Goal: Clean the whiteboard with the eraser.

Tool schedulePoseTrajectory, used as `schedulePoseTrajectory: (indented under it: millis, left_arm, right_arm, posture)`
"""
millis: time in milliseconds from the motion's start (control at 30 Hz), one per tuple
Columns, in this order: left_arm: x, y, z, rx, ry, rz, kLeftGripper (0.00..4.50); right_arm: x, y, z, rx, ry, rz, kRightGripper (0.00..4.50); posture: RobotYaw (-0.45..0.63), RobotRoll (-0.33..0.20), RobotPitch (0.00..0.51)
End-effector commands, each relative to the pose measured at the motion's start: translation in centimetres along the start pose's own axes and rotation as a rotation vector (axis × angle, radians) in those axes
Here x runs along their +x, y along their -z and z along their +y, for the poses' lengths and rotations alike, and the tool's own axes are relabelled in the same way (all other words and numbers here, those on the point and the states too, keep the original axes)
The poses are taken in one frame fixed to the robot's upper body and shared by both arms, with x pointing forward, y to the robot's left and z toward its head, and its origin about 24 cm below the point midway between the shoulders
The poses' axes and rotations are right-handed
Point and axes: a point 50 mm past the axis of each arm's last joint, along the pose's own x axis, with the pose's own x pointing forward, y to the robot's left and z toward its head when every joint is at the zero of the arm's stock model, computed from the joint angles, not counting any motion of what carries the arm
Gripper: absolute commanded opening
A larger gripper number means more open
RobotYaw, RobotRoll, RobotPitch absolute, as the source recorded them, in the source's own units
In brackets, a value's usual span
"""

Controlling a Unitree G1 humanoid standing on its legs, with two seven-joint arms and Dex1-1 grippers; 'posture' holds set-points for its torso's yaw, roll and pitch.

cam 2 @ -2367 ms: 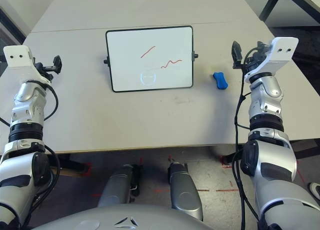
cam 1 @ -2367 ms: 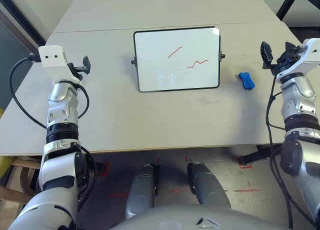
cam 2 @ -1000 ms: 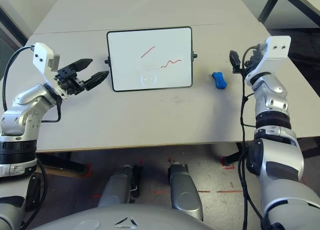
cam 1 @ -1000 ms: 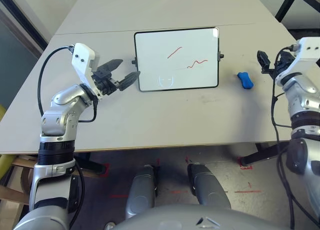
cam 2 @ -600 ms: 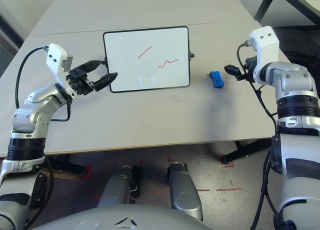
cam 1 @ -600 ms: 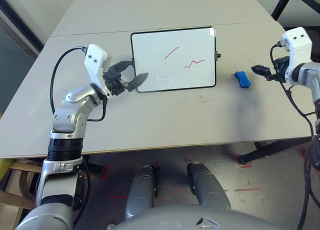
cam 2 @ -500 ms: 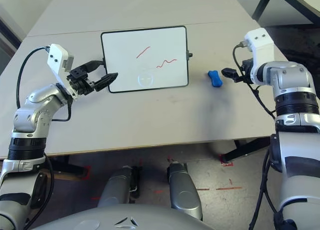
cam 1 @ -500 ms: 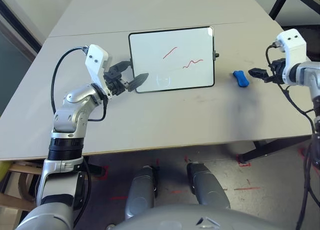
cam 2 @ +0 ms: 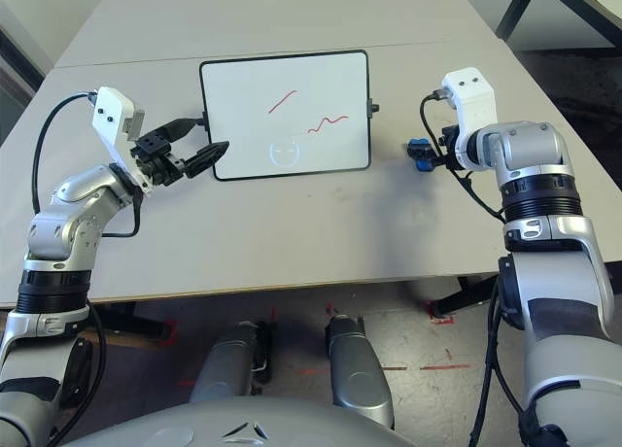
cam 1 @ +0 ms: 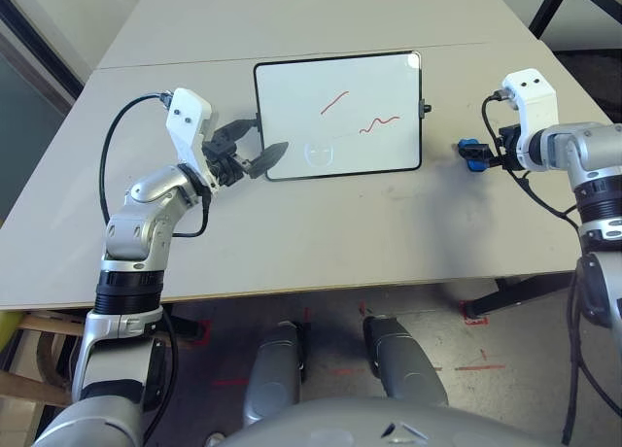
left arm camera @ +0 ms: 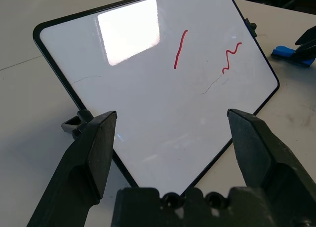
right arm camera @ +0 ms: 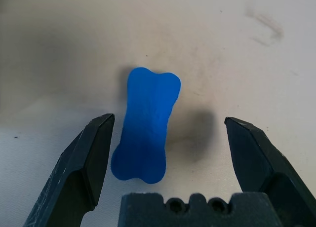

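The whiteboard (cam 1: 338,114) stands tilted at the table's middle, black-framed, with two red scribbles and a faint circle. My left gripper (cam 1: 252,149) hovers open at the board's near left corner, its fingers (left arm camera: 94,153) spread on either side of that corner. The blue eraser (right arm camera: 144,124) lies on the table to the right of the board. My right gripper (right arm camera: 168,158) is open just above it, the eraser between the spread fingers and touching neither. From the head, a finger of the right gripper covers the middle of the eraser (cam 1: 468,154).
The grey table (cam 1: 321,223) has bare room in front of the board and a seam (cam 1: 175,62) running across behind it. A dark frame leg (cam 1: 544,5) stands off the table's far right corner.
My right arm has swung in leftward and come over the eraser, which earlier lay in the open beside it. The left gripper has moved to the board's corner.
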Motion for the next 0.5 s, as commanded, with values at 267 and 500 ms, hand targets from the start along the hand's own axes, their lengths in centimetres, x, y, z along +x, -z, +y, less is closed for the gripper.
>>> schedulePoseTrajectory:
  millis: [267, 500]
  left_arm:
    - [-0.2, 0.3, 0.0, 0.013, -0.008, 0.022, 4.50]
    - [-0.2, 0.3, 0.1, 0.017, -0.009, 0.025, 4.50]
  right_arm:
    - [0.7, 0.3, 0.4, 0.003, 0.013, 0.005, 4.32]
    - [1.0, 0.2, 1.0, 0.010, 0.004, -0.007, 2.08]
  posture:
    - [-0.14, 0.000, 0.175]
    - [-0.14, 0.000, 0.175]
